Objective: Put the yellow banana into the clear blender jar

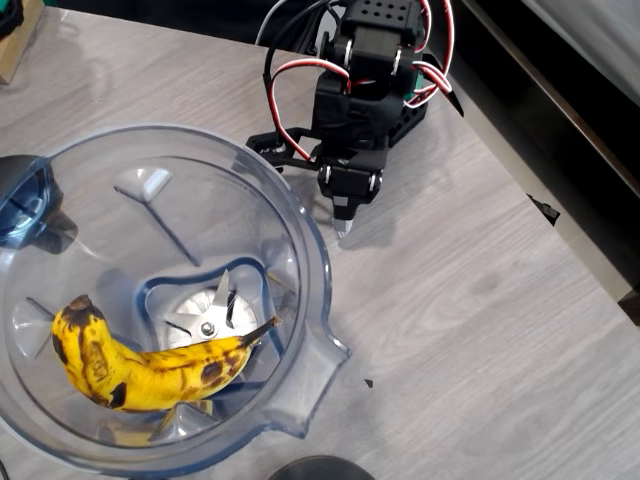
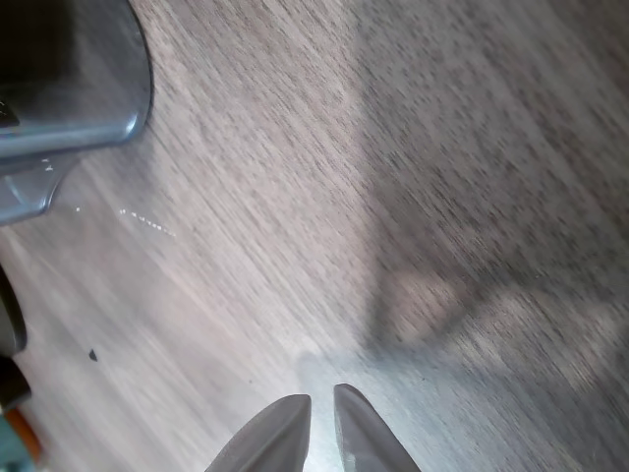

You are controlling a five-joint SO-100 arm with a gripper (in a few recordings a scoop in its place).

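With the yellow banana (image 1: 150, 368) already inside the clear blender jar (image 1: 300, 215), the empty gripper (image 2: 321, 413), its 2 fingers nearly together, hung close enough to risk knocking the rim.

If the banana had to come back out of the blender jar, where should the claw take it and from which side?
Judging by its pose, grip the yellow banana at its thick middle, coming straight down through the clear blender jar's open top. It lies slanted across the jar, its stem end over the silver blade, so the walls block side approaches. The claw, apparently shut, sits outside above the table.
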